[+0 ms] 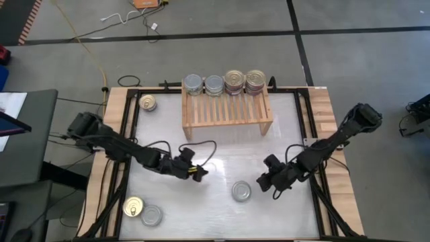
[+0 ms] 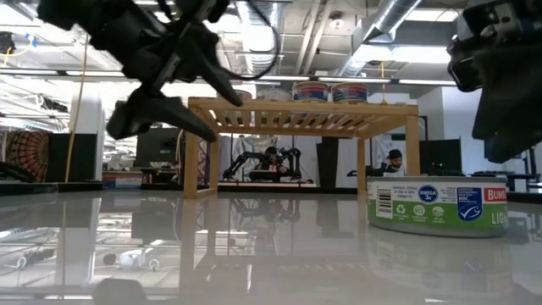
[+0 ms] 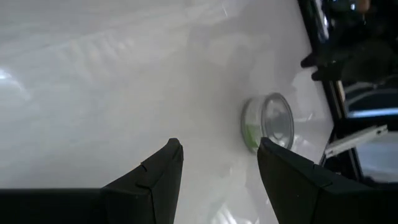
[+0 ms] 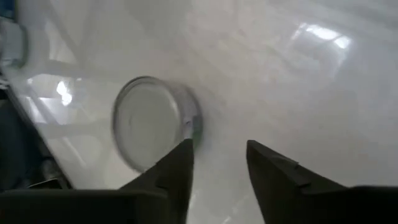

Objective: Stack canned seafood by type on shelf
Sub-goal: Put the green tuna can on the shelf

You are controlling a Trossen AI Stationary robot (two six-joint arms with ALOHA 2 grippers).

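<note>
White bench [image 1: 222, 154], wooden shelf [image 1: 227, 111] at its back carrying four stacks of tins [image 1: 224, 83], lone silver tin [image 1: 242, 191] in front of the shelf, right hand [image 1: 263, 183] just beside it, fingers spread and empty, left hand [image 1: 199, 173] farther off, also spread.

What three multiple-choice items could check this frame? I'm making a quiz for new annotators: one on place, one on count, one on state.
1. Where does the shelf stand?
A. at the table's far edge
B. at the near left corner
C. under the right arm

2. How many stacks of tins are on the shelf?
A. two
B. four
C. six

3. How is the right pincer?
A. shut on a tin
B. open, beside the lone silver tin
C. out of view

Key: 1 A, it sits far centre; 2 B, four stacks line its back; 3 B, its fingers stand apart, holding nothing.
</note>
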